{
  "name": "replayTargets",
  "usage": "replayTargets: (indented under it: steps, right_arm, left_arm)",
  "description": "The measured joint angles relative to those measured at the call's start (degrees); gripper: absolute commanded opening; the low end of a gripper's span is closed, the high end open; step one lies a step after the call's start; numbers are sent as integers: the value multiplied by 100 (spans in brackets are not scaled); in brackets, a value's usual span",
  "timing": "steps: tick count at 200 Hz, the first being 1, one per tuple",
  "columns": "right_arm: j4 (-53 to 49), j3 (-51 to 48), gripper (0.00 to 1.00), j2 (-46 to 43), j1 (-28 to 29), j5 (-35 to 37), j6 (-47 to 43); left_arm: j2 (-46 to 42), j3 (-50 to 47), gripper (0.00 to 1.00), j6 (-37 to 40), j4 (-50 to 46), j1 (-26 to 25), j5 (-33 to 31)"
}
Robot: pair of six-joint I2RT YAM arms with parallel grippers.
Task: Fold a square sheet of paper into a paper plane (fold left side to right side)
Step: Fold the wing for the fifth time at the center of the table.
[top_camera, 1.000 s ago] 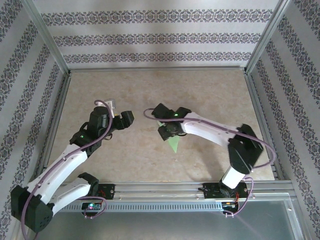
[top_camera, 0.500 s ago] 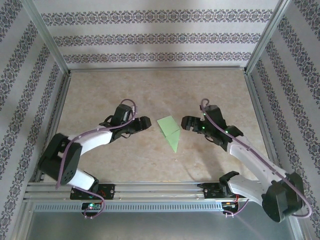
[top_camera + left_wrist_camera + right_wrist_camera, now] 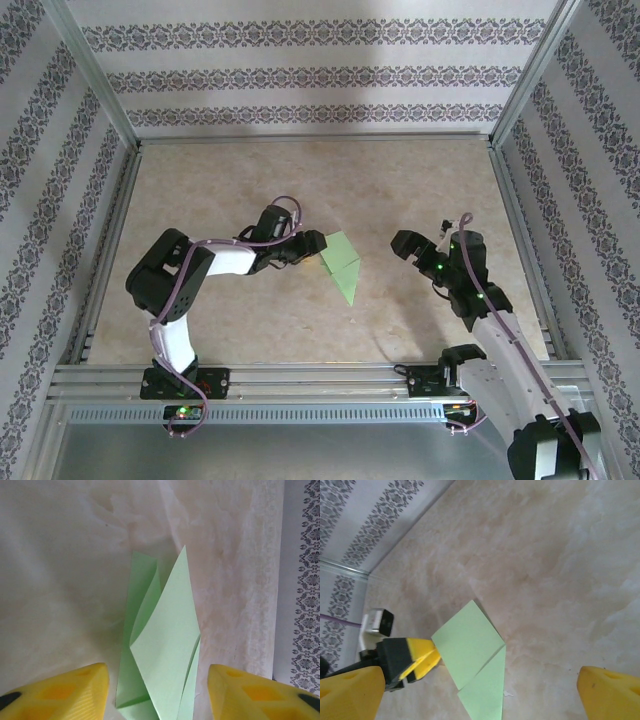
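The square sheet of paper (image 3: 340, 262) lies mid-table, light green and folded into a kite-like shape with its point toward the near edge. In the left wrist view its upper flap (image 3: 165, 645) lifts off the layer below. My left gripper (image 3: 312, 245) is at the paper's left corner, open, its yellow fingers (image 3: 65, 692) standing apart on either side of the paper's near end without pinching it. In the right wrist view the left gripper (image 3: 420, 662) touches that corner of the paper (image 3: 475, 650). My right gripper (image 3: 405, 245) hangs open, well to the right of the paper.
The beige marbled table (image 3: 300, 180) is boxed in by patterned walls (image 3: 310, 75) at the back and both sides. Aluminium posts (image 3: 95, 75) stand at the corners. A metal rail (image 3: 320, 378) runs along the near edge by the arm bases.
The left gripper has swung right to the paper's left corner, with its fingers drawing closer together. The right gripper has opened wide and pulled back to the right.
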Motion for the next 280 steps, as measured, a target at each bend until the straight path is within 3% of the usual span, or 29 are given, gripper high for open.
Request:
replayTargets:
  steps: [28,57,106,145,195,237,280]
  right_arm:
    - [31,-4,98,-57,-146,-247,13]
    - [197,-79,97,26,-278,-612,11]
    - [664,-142,91,789,-380,-1596,-214]
    - [815,-92,96,1674,-264,-2433,-872]
    - [1528,192,98,2728,680,-2975,-1241]
    - [2085,704,87,3630,1333,-3272,-1325]
    - [2173,953,73,3779,1436,-3425,-1375]
  left_arm:
    - [273,195,40,-81,96,-31,96]
    - [393,275,21,-105,122,-33,181]
    - [142,153,0,120,125,-15,293]
    - [-1034,-450,0,586,216,199,837]
    - [-2044,-1040,0,1008,546,437,1869]
    - [-2052,-1239,0,892,1154,437,2459]
    - [-1915,-1239,0,887,1213,448,2483]
